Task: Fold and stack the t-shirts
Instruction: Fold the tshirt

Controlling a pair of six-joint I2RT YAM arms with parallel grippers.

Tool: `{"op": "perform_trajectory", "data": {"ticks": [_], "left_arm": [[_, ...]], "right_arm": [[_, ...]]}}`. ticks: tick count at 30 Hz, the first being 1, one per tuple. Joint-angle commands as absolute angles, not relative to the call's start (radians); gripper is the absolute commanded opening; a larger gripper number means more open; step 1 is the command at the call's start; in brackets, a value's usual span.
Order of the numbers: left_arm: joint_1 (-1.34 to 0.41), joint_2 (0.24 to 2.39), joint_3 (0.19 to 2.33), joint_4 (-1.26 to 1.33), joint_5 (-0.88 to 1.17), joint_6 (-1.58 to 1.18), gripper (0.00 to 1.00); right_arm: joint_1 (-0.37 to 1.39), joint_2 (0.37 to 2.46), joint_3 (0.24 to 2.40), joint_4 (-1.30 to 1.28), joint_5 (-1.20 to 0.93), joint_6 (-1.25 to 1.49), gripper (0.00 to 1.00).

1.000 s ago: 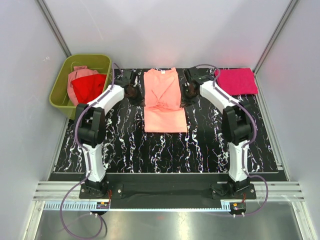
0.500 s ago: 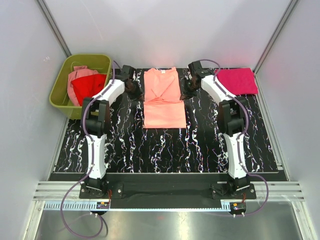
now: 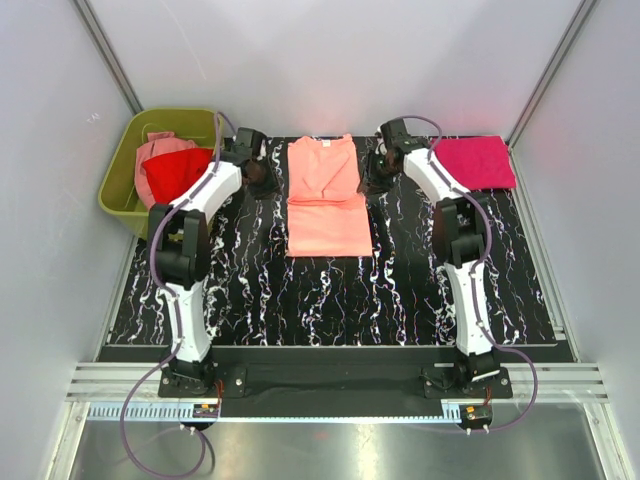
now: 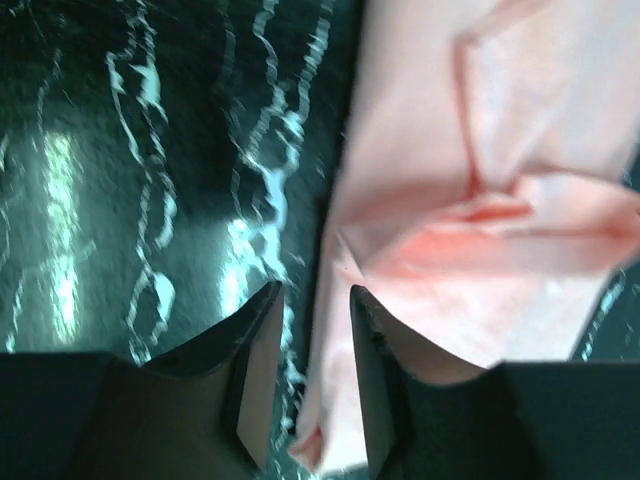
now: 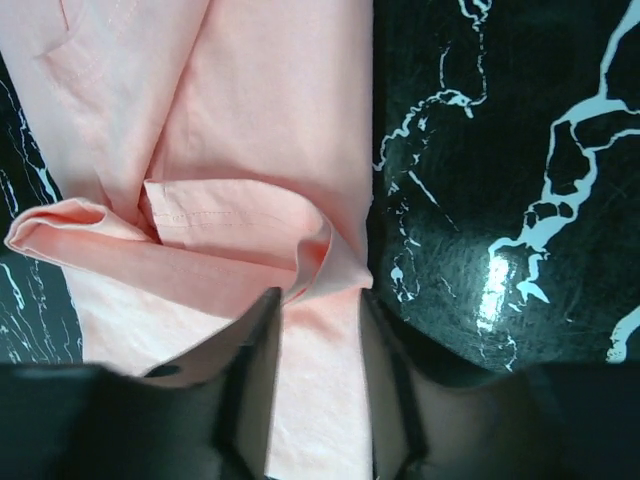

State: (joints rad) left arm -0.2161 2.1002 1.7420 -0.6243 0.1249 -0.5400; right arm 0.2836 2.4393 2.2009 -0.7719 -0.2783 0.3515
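Note:
A salmon-peach t-shirt [image 3: 325, 215] lies in the middle of the mat, collar at the far side, with a rumpled cross fold [image 3: 325, 200] halfway along it. My left gripper [image 3: 265, 182] is at the shirt's left edge and my right gripper [image 3: 377, 180] at its right edge, both level with that fold. In the left wrist view the jaws [image 4: 313, 290] stand a little apart with the shirt's edge [image 4: 440, 250] lying loose between them. In the right wrist view the jaws [image 5: 320, 295] stand apart at the right end of the raised fold [image 5: 200, 250], its corner between the fingertips. A folded magenta-pink shirt [image 3: 473, 162] lies at the far right.
An olive-green bin [image 3: 120, 185] stands at the far left, beside the left arm, and holds a red shirt [image 3: 175, 172] and a dusty pink shirt [image 3: 160, 148]. The black marbled mat [image 3: 330, 300] covers the table. Grey walls close in on the left, right and far sides.
Both grippers moved towards the far edge along the shirt's sides. The rumpled fold and the shirt's near hem shifted away from the arm bases with them.

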Motion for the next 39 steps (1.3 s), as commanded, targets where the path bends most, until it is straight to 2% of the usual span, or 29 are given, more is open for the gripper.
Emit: {"op": "perform_trajectory", "data": {"ticks": [1, 2, 3, 4, 7, 11, 18, 31, 37, 39], "left_arm": [[-0.274, 1.967, 1.678, -0.531, 0.086, -0.52, 0.35], [-0.293, 1.956, 1.642, -0.528, 0.084, -0.532, 0.33], [-0.301, 1.957, 1.626, -0.522, 0.083, -0.538, 0.32], [-0.305, 1.96, 1.614, -0.511, 0.083, -0.545, 0.27], [-0.321, 1.994, 1.606, -0.511, 0.08, -0.549, 0.21], [-0.324, 2.058, 1.643, -0.506, 0.09, -0.554, 0.12], [-0.322, 2.169, 1.769, -0.558, 0.055, -0.531, 0.11], [-0.308, 2.275, 1.937, -0.581, 0.002, -0.517, 0.15], [-0.295, 2.33, 1.97, -0.595, -0.018, -0.517, 0.16], [-0.288, 2.333, 1.983, -0.592, -0.006, -0.514, 0.19]], "right_arm": [[0.278, 2.315, 2.146, -0.753, -0.262, 0.348, 0.4], [0.279, 2.303, 2.125, -0.753, -0.261, 0.35, 0.34], [0.279, 2.292, 2.103, -0.747, -0.261, 0.35, 0.21], [0.279, 2.263, 2.051, -0.735, -0.265, 0.348, 0.15], [0.279, 2.229, 1.97, -0.675, -0.31, 0.356, 0.07], [0.284, 2.247, 1.95, -0.652, -0.342, 0.364, 0.06], [0.284, 2.313, 2.006, -0.643, -0.344, 0.377, 0.06], [0.278, 2.425, 2.172, -0.673, -0.308, 0.374, 0.07], [0.264, 2.457, 2.22, -0.692, -0.301, 0.38, 0.13], [0.262, 2.444, 2.215, -0.701, -0.295, 0.377, 0.13]]}}
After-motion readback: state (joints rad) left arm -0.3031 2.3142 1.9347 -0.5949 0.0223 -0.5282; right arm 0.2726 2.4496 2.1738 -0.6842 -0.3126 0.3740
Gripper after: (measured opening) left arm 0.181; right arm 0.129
